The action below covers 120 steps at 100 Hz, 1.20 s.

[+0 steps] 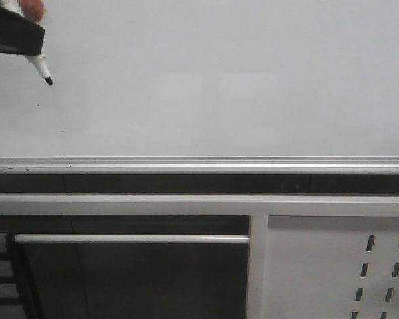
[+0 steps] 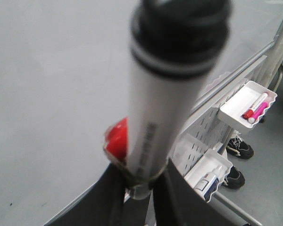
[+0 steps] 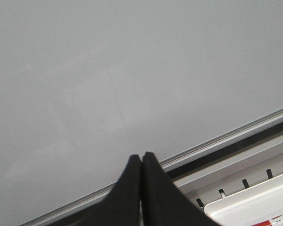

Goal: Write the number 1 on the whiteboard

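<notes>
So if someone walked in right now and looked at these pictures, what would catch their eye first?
Probably the marker, filling the left wrist view, clamped in the left gripper with its black tip at the upper left of the front view. Behind it spreads the big blank whiteboard, with no stroke visible on it. The right gripper has its fingers pressed together, holding nothing, near the board's silver frame.

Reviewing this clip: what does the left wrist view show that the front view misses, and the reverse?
Only the left wrist view shows the white marker barrel up close, clamped in the left gripper, and white trays holding red and pink pens. Only the front view shows the black marker tip near the board's upper left. Both show the blank glossy white-grey whiteboard; no stroke yet.
</notes>
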Motion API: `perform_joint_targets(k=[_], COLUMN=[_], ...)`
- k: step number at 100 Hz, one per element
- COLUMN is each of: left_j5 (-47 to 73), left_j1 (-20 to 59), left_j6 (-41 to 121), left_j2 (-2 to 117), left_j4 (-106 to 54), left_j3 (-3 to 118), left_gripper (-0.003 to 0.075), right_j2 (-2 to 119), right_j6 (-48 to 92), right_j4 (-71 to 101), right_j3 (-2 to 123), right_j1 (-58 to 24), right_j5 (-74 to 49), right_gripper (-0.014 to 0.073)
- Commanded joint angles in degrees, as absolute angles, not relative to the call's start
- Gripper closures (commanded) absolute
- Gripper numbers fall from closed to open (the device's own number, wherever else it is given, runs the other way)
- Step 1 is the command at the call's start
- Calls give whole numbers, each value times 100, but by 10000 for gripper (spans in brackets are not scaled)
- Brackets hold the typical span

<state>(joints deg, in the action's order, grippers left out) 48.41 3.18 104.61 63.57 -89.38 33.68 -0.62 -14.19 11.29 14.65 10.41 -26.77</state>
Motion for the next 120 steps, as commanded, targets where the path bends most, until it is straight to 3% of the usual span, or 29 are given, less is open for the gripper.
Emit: perform_joint_targets(k=[1, 61, 120], left_j5=[5148, 5700, 6184], left_j1=[342, 342, 592], left_j6=[10350, 10271, 10485], left_j2=[6028, 5672, 6666], left_j4=[-9252, -8710, -8605], left_j3=[3441, 3390, 2956], left_gripper=[738, 738, 738], right_j2=[-110, -45, 1473], right_j6=[-1221, 1961, 5670], right_j4=[1208, 4045, 7432], right_j3=[1681, 1783, 1783], right_j1=[1071, 1071, 1071], right_j5=[-2313, -3015, -4005], right_gripper=[665, 665, 665])
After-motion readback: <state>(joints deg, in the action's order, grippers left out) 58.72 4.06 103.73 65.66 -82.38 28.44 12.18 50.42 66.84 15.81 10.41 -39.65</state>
